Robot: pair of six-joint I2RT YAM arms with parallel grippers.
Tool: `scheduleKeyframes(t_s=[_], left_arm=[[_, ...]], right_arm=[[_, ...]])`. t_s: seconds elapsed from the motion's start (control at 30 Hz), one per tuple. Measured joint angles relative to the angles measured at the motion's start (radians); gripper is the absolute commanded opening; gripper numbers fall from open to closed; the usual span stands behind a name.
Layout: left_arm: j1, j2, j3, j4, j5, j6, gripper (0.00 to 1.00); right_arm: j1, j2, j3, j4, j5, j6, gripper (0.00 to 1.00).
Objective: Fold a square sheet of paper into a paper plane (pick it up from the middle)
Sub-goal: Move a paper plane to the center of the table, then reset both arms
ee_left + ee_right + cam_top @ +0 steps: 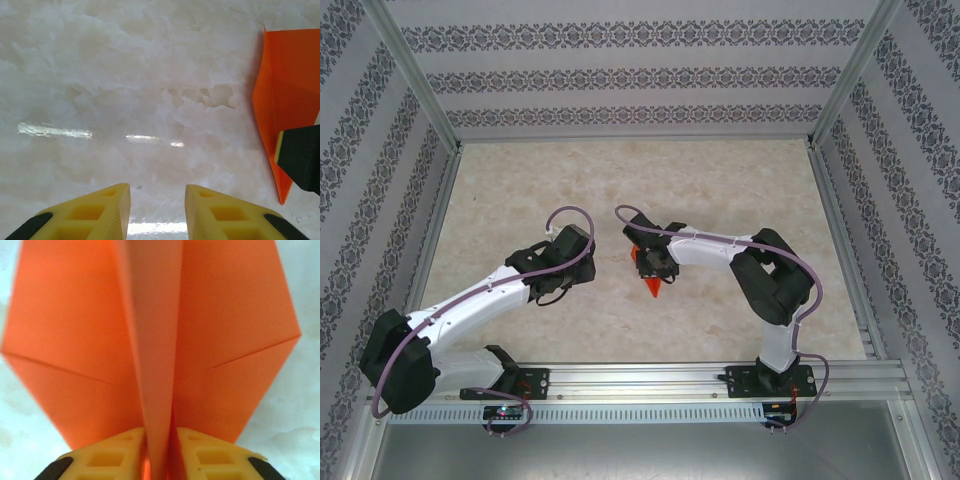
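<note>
Letting go of the paper plane (pixel 150 340) at its centre fold, right jaws leave its nose pointing toward the desk's (pixel 620 180) near edge; left jaws hang parted, empty, alongside.

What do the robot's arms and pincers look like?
The left arm and right arm are white with chunky black joints, each trailed by a looping purple cable. The left pincer and right pincer have yellow wedge fingers with square holes and black ends.

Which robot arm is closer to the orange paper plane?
Right. On the right arm, the jaws flank the paper plane at its middle fold; the left arm is beside it, apart.
</note>
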Motion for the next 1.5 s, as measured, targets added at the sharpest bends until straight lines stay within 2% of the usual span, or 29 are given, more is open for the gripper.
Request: scheduleKeyframes(t_s=[0.07, 0.33, 0.47, 0.57, 0.63, 0.7, 0.73, 0.8, 0.87, 0.9, 1.07, 1.23, 1.37, 1.5], left_arm=[[0.000, -0.001, 0.000, 0.000, -0.002, 0.000, 0.35], [0.006, -0.036, 0.000, -0.001, -0.035, 0.001, 0.37], [0.006, -0.054, 0.000, -0.002, -0.059, 0.007, 0.39], [0.006, -0.072, 0.000, -0.005, -0.084, 0.016, 0.41], [0.006, -0.085, 0.000, -0.008, -0.106, 0.024, 0.44], [0.006, -0.101, 0.000, -0.008, -0.127, 0.034, 0.49], [0.006, -0.111, -0.002, -0.008, -0.141, 0.038, 0.54], [0.006, -0.131, -0.008, -0.010, -0.172, 0.053, 0.67], [0.006, -0.153, -0.016, -0.013, -0.214, 0.066, 0.93], [0.007, -0.163, -0.021, -0.016, -0.232, 0.076, 0.99], [0.035, -0.197, -0.036, -0.020, -0.326, 0.124, 1.00], [0.131, -0.201, -0.050, -0.019, -0.404, 0.184, 1.00], [0.311, -0.195, -0.077, -0.010, -0.398, 0.230, 1.00], [0.474, -0.171, -0.105, 0.030, -0.372, 0.284, 1.00]], right_arm=[[0.000, -0.016, 0.005, -0.016, 0.001, -0.003, 0.40], [0.002, -0.222, 0.034, -0.066, 0.045, -0.024, 0.53], [0.007, -0.354, 0.031, -0.073, 0.148, -0.038, 0.69], [0.007, -0.472, 0.002, -0.067, 0.257, -0.050, 0.74], [0.000, -0.544, -0.035, -0.053, 0.332, -0.057, 0.82], [-0.019, -0.599, -0.072, -0.042, 0.407, -0.070, 0.90], [-0.035, -0.619, -0.092, -0.035, 0.448, -0.080, 0.94], [-0.073, -0.644, -0.133, -0.018, 0.535, -0.111, 0.96], [-0.115, -0.654, -0.182, 0.016, 0.623, -0.154, 0.98], [-0.138, -0.656, -0.209, 0.039, 0.660, -0.180, 0.98], [-0.278, -0.653, -0.324, 0.170, 0.727, -0.312, 0.98], [-0.409, -0.636, -0.446, 0.403, 0.694, -0.451, 0.98], [-0.488, -0.570, -0.502, 0.562, 0.590, -0.561, 0.98], [-0.555, -0.510, -0.574, 0.808, 0.465, -0.641, 0.98]])
